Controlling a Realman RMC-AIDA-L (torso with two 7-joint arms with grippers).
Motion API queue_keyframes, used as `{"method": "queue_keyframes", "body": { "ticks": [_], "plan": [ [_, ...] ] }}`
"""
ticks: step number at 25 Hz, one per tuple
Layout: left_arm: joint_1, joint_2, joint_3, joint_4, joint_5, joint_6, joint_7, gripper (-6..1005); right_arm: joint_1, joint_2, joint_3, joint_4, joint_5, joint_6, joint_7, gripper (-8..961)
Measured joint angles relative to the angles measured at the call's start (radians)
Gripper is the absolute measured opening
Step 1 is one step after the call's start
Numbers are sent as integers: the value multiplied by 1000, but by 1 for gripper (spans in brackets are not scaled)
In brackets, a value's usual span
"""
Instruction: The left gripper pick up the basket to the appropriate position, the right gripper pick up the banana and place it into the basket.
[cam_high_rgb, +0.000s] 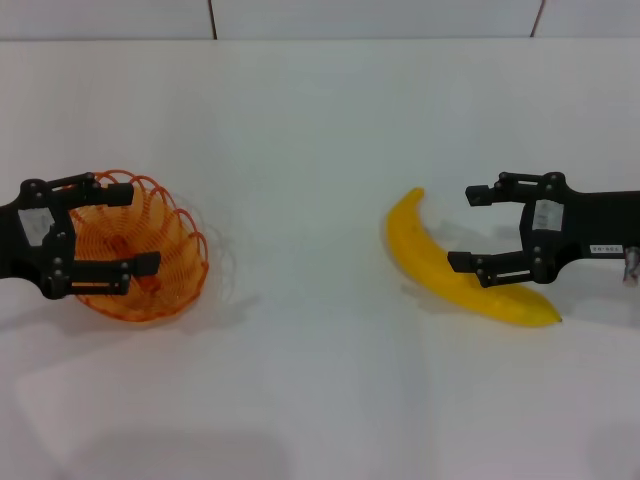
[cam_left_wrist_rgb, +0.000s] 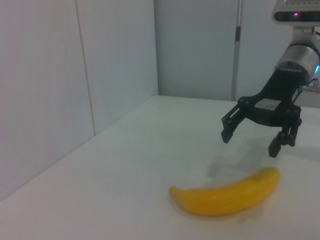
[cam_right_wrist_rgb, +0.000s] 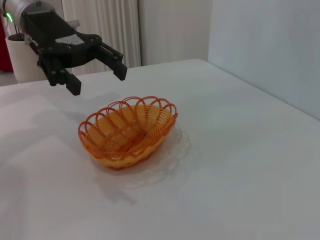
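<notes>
From the head, the left pincer (cam_high_rgb: 115, 228) sits at the left edge of the white tabletop (cam_high_rgb: 320, 380), its two black fingers spread wide over the basket (cam_high_rgb: 150, 250). The basket is a small orange wire oval with a looped, scalloped rim, resting on the left side of the tabletop. On the right, the right pincer (cam_high_rgb: 470, 228) is also spread wide; its near finger overlaps the banana (cam_high_rgb: 430, 260), though whether it touches the fruit is hard to judge from here. The banana is large, curved and bright yellow, smooth-skinned with a small dark tip at its near right end, lying right of centre.

The left wrist camera shows the banana (cam_left_wrist_rgb: 225, 195) flat on the tabletop (cam_left_wrist_rgb: 125, 165), with the right pincer (cam_left_wrist_rgb: 252, 137) hanging above one end, fingers apart and clear of the skin.

The right wrist camera shows the basket (cam_right_wrist_rgb: 127, 131) sitting upright on the tabletop (cam_right_wrist_rgb: 240, 165), its wire ribs fanning up to the looped rim. The left pincer (cam_right_wrist_rgb: 97, 80) hovers just above its far rim, wide and holding nothing.
</notes>
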Motion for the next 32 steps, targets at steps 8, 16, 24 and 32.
{"method": "queue_keyframes", "body": {
  "ticks": [8, 16, 24, 32],
  "plan": [
    [0, -2, -5, -4, -1, -9, 0, 890, 0, 0, 0, 0, 2, 0, 0, 890],
    [-20, -3, -19, 72, 22, -173, -266, 887, 1, 0, 0, 4, 1, 0, 0, 888],
    [-77, 40, -22, 153, 168, -216, -577, 885, 10, 0, -4, 11, -1, 0, 0, 887],
    [-115, 81, -22, 153, 288, -212, -708, 882, 11, 0, 0, 12, -1, 0, 0, 885]
  ]
}}
